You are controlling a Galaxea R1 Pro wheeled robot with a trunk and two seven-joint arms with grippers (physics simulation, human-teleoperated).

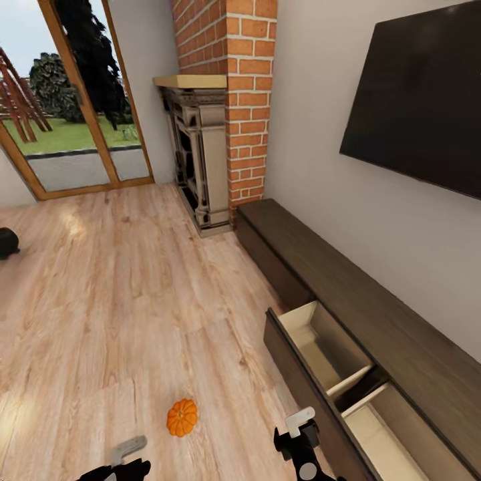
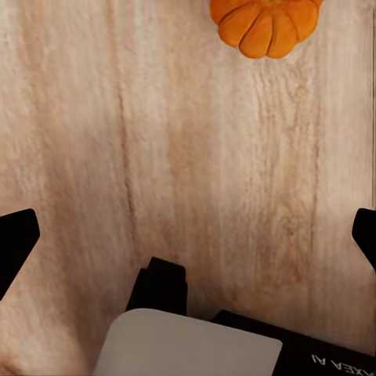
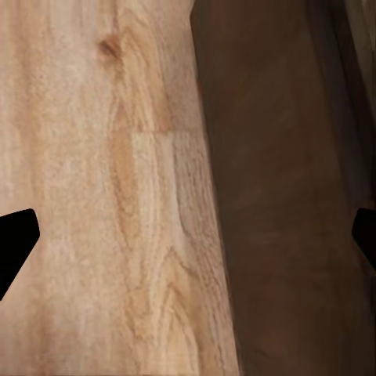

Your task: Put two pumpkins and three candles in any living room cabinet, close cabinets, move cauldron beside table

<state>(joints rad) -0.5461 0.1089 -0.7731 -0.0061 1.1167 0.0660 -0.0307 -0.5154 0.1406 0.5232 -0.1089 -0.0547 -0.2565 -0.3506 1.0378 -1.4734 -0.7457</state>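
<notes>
One orange ribbed pumpkin [image 1: 182, 417] lies on the wood floor, between my two arms in the head view. In the left wrist view the pumpkin [image 2: 265, 25] sits ahead of my left gripper [image 2: 188, 235], whose fingertips [image 2: 16, 239] stand wide apart and empty. The long dark-brown cabinet [image 1: 374, 300] runs along the right wall with a drawer [image 1: 321, 341] pulled out, its pale compartments bare. My right gripper [image 3: 188, 235] is open over the floor beside the dark drawer front [image 3: 274, 196]. The black cauldron [image 1: 7, 242] sits at the far left edge. The candles and the table are out of view.
An ornate fireplace [image 1: 197, 160] and a brick chimney [image 1: 247, 100] stand at the far end of the cabinet. A dark TV [image 1: 421, 93] hangs above the cabinet. Glass doors [image 1: 67, 100] close the back left. Open wood floor [image 1: 133, 300] stretches left of the drawer.
</notes>
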